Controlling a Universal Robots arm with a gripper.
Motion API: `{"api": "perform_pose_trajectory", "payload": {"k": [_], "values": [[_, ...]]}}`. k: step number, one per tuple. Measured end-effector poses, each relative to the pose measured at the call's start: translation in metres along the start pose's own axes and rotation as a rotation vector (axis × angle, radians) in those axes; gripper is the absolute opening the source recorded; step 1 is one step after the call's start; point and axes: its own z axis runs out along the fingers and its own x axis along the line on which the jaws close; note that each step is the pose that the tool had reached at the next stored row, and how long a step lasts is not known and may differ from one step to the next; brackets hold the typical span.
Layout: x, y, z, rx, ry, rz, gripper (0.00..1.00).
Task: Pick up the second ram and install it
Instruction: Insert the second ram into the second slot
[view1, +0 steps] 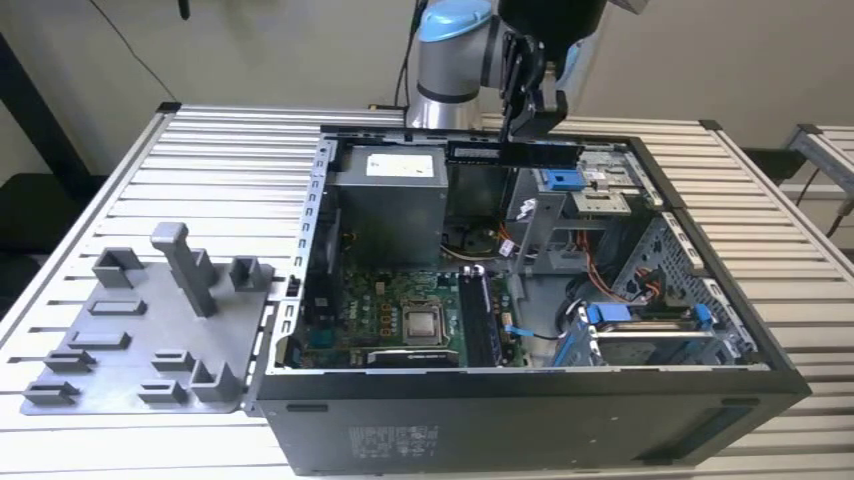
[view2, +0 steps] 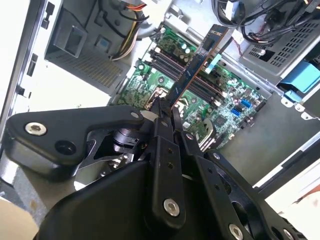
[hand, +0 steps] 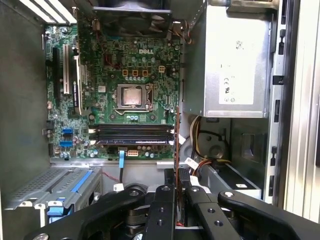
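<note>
Status: jaws clamped on the second ram, held in air above the open case (not seated yet). Probably light, stiff, fragile: hold the 2 flat faces, off the contacts.

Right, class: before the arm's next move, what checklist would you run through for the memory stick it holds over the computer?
1. Grip on the second ram: ok, gripper shut near the middle.
2. Ram held up off the open case: ok, in the exterior view.
3. Ram above the memory slots: not ok, off to one side.
4. Ram parallel to the slots: not ok, it lies crosswise.
5. A slot free on the motherboard: cannot tell.
</note>
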Motion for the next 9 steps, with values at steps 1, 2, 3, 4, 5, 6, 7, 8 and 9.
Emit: {"api": "perform_pose_trajectory", "payload": {"k": [1, 2, 3, 4, 5, 6, 7, 8, 9], "values": [[-0.0001, 0.0000, 0.0000, 0.0000, 0.0000, 0.000, 0.14], [-0.0001, 0.0000, 0.0000, 0.0000, 0.0000, 0.000, 0.14], [-0.0001, 0.0000, 0.0000, 0.0000, 0.0000, 0.000, 0.14], [-0.0001, 0.0000, 0.0000, 0.0000, -0.0001, 0.000, 0.14], [-0.0001, 0.0000, 0.0000, 0.0000, 0.0000, 0.000, 0.14], [-0.0001, 0.0000, 0.0000, 0.0000, 0.0000, 0.000, 0.14], [-0.0001, 0.0000, 0.0000, 0.0000, 0.0000, 0.000, 0.14], [-0.0001, 0.0000, 0.0000, 0.0000, 0.0000, 0.000, 0.14], [-0.0002, 0.0000, 0.0000, 0.0000, 0.0000, 0.000, 0.14]]}}
